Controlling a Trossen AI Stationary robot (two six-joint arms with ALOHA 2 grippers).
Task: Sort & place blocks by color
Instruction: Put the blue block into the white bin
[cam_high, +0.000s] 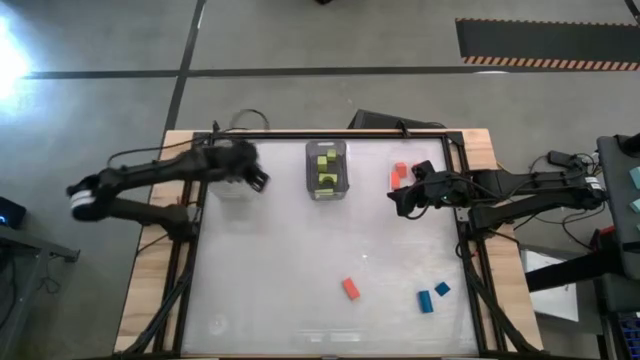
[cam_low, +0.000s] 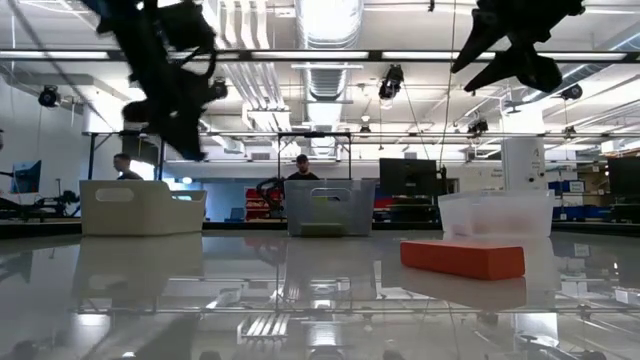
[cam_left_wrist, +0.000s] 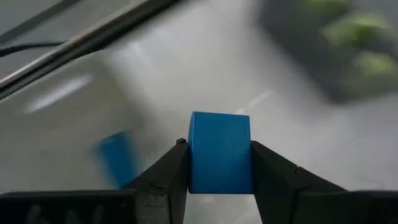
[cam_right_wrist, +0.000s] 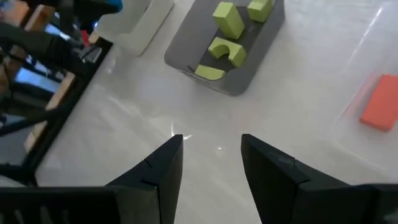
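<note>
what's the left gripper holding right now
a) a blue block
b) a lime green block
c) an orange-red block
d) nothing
a: in the left wrist view the left gripper has its two dark fingers pressed against both sides of a blue block.

Three bins stand in a row along the bench's (cam_high: 300, 280) far edge. The left bin (cam_high: 232, 185) is near the far left corner, the middle bin (cam_high: 326, 170) is at mid-edge with several blocks (cam_high: 325, 168) in it, and the right bin (cam_high: 405, 178) holds at least two blocks. On the open bench toward the near edge, right of centre, one block (cam_high: 350, 288) lies alone; two more blocks (cam_high: 433, 295) lie close together nearer the near right corner.
</note>
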